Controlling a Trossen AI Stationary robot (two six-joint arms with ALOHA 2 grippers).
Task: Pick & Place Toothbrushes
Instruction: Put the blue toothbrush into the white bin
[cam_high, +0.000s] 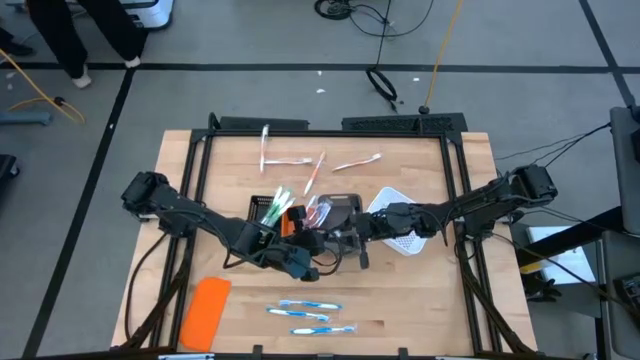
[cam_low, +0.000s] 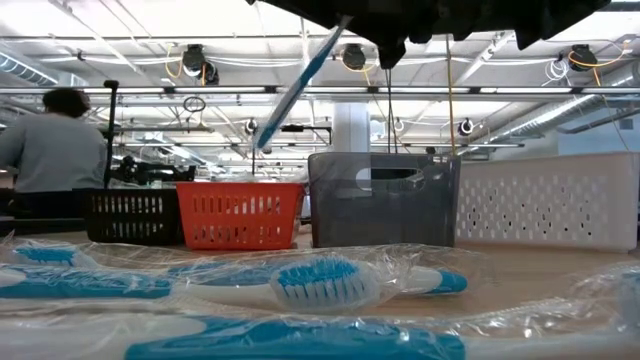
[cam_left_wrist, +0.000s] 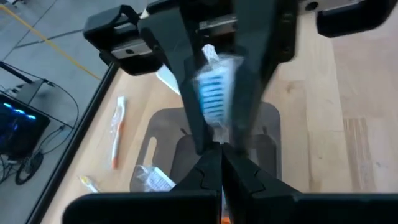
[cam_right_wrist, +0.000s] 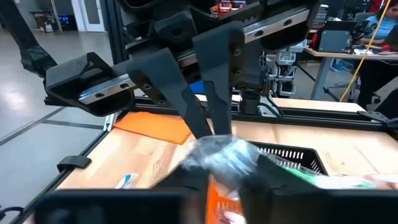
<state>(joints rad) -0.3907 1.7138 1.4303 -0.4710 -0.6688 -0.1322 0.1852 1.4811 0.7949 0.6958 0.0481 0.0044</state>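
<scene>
My left gripper (cam_high: 303, 262) is shut on a wrapped blue-white toothbrush (cam_left_wrist: 214, 93) above the grey tray (cam_high: 340, 208). In the low view the toothbrush (cam_low: 298, 85) hangs slanted, clear of the table. My right gripper (cam_high: 350, 238) meets it tip to tip and is nearly shut, with one finger (cam_left_wrist: 189, 106) on each side of the bristled head. Green toothbrushes stand out of the black tray (cam_high: 262, 208) and pink ones lie by the orange tray (cam_high: 292, 222). Three blue toothbrushes (cam_high: 308, 315) lie near the front edge. My left gripper pinches the toothbrush's neck between its two shut fingers, right at their tips. The toothbrush points away from the fingers and is lifted clear, slanted. My right gripper has its fingers along both sides of the head; whether they touch it, I cannot tell.
A white perforated tray (cam_high: 405, 232) stands to the right of the grey one. A flat orange slab (cam_high: 205, 310) lies at the front left. Four pink-white toothbrushes (cam_high: 318, 165) lie toward the far edge. A person (cam_low: 50, 150) stands in the room behind the table.
</scene>
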